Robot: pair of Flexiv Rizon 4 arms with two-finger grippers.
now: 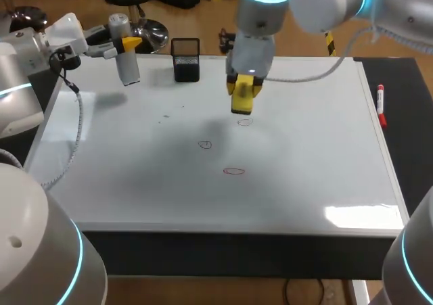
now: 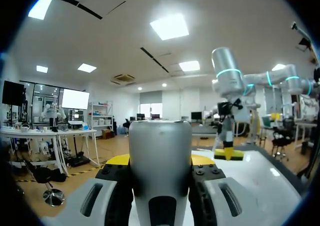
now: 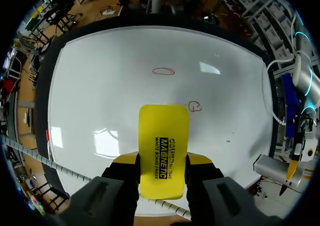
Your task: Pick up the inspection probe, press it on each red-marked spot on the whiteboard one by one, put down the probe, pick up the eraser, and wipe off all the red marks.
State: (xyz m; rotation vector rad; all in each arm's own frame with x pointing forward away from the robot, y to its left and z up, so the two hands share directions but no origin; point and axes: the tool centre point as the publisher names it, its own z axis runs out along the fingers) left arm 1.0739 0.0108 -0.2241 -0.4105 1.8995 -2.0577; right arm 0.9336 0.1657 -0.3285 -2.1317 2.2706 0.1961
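The grey cylindrical probe (image 1: 126, 60) hangs upright above the whiteboard's (image 1: 311, 149) far left corner, with my left gripper (image 1: 127, 44) shut on it. In the left wrist view the probe (image 2: 161, 151) fills the space between the fingers of that gripper (image 2: 161, 162). My right gripper (image 1: 243, 88) is shut on the yellow eraser (image 1: 243, 99), just above the farthest red mark (image 1: 244, 122). Two more red marks (image 1: 205, 144) (image 1: 234, 171) lie nearer the front. In the right wrist view the eraser (image 3: 164, 148) sits in the gripper (image 3: 162, 162), with red marks (image 3: 163, 71) (image 3: 194, 106) ahead of it.
A black mesh pen holder (image 1: 186, 59) stands at the board's far edge, between the two grippers. A red marker (image 1: 381, 103) lies on the dark mat at the right edge. Faint small specks dot the board left of the marks.
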